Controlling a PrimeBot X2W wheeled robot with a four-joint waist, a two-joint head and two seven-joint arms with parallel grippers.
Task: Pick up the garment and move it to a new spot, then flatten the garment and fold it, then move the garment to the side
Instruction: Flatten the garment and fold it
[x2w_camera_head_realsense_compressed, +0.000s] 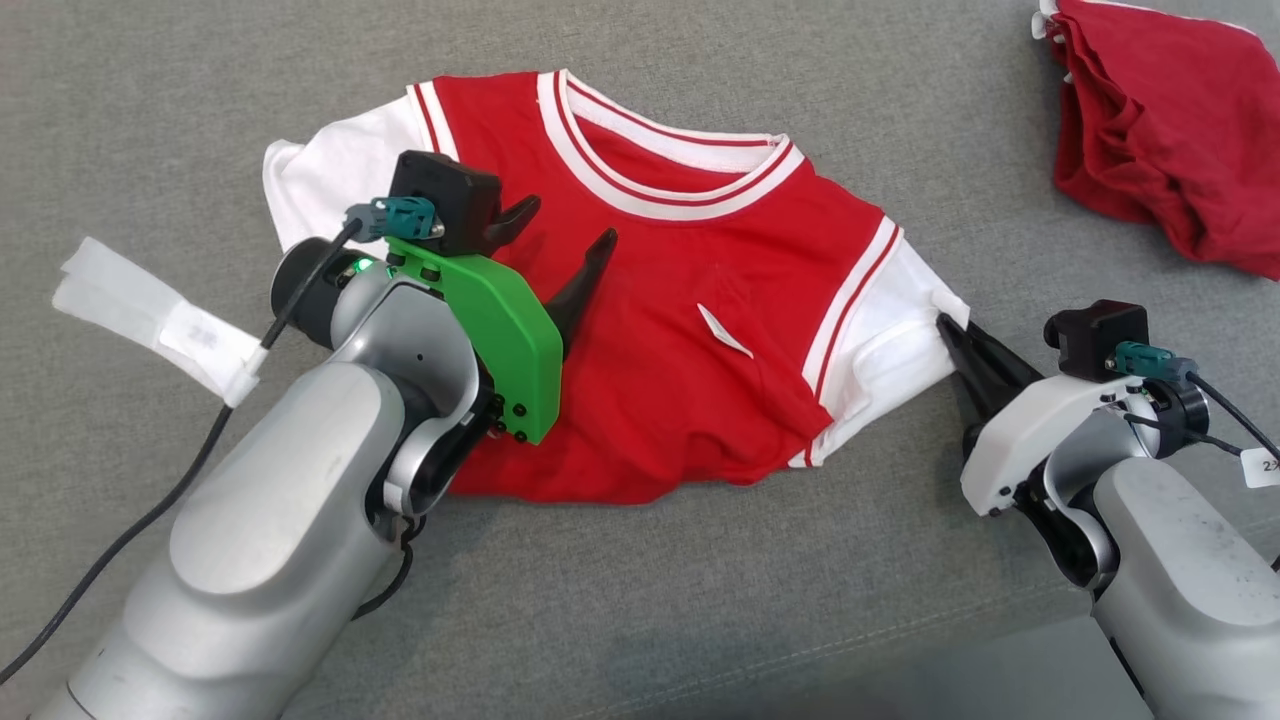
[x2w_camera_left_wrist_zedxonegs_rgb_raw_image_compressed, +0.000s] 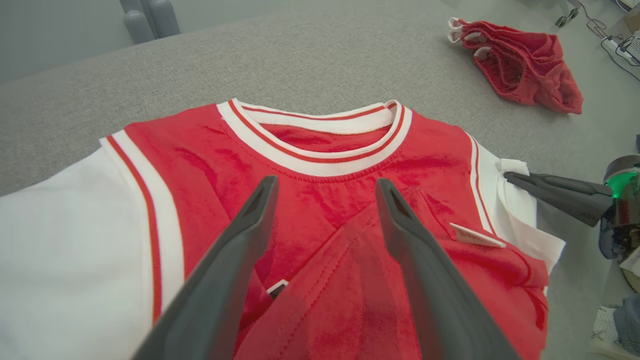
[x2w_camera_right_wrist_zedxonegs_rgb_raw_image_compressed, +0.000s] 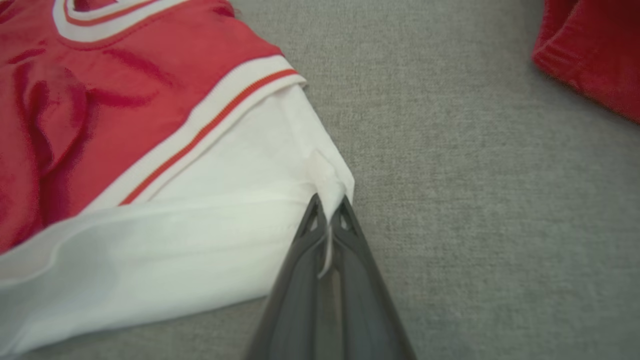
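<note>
The garment (x2w_camera_head_realsense_compressed: 690, 300) is a red jersey with white sleeves and a white striped collar, lying on the grey cushion with its lower part folded up. My left gripper (x2w_camera_head_realsense_compressed: 572, 225) hovers open over its right chest; in the left wrist view the gripper (x2w_camera_left_wrist_zedxonegs_rgb_raw_image_compressed: 325, 187) has its dark fingers spread above the red cloth (x2w_camera_left_wrist_zedxonegs_rgb_raw_image_compressed: 320, 225), just below the collar. My right gripper (x2w_camera_head_realsense_compressed: 945, 322) is shut on the edge of the garment's white left sleeve (x2w_camera_head_realsense_compressed: 900, 330). The right wrist view shows that gripper (x2w_camera_right_wrist_zedxonegs_rgb_raw_image_compressed: 330, 200) with its fingertips pinching a thin fold of the sleeve (x2w_camera_right_wrist_zedxonegs_rgb_raw_image_compressed: 225, 200).
A second, dark red crumpled cloth (x2w_camera_head_realsense_compressed: 1160, 130) lies at the far right back of the cushion (x2w_camera_head_realsense_compressed: 640, 600). A white paper tag (x2w_camera_head_realsense_compressed: 150, 315) hangs on the left arm's cable. Grey posts (x2w_camera_left_wrist_zedxonegs_rgb_raw_image_compressed: 150, 17) stand beyond the cushion's far edge.
</note>
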